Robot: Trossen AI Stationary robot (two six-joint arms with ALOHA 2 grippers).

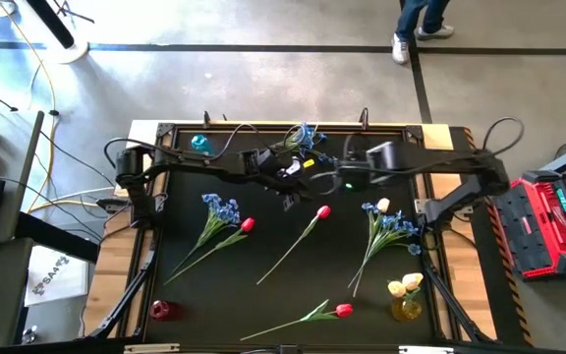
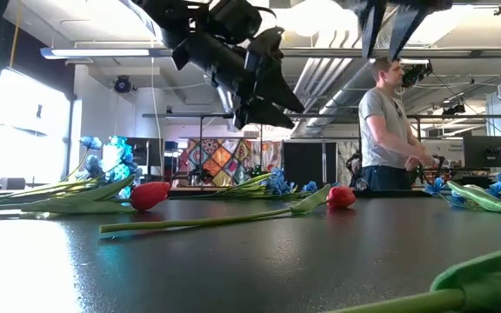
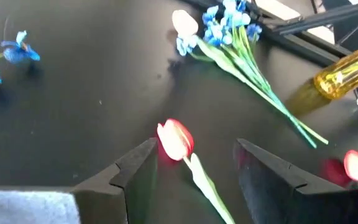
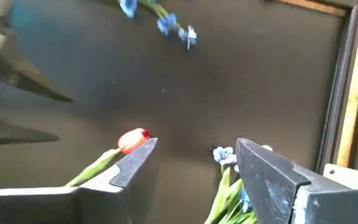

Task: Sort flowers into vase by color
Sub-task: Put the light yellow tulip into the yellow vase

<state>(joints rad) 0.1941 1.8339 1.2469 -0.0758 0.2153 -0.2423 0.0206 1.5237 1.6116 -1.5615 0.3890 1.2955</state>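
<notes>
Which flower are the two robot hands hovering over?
On the black table, look just below where the two hands meet: the red tulip in the middle, its stem slanting toward the near left. Unlike the red tulip to its left, it lies alone, with no blue spray beside it.

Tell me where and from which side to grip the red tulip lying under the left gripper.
Grip the red tulip on its thin green stem just below the bloom, coming straight down from above. It lies flat on the black table, so only a top approach reaches it, with the jaws straddling the stem crosswise. The left gripper hangs open above it, near that line.
</notes>
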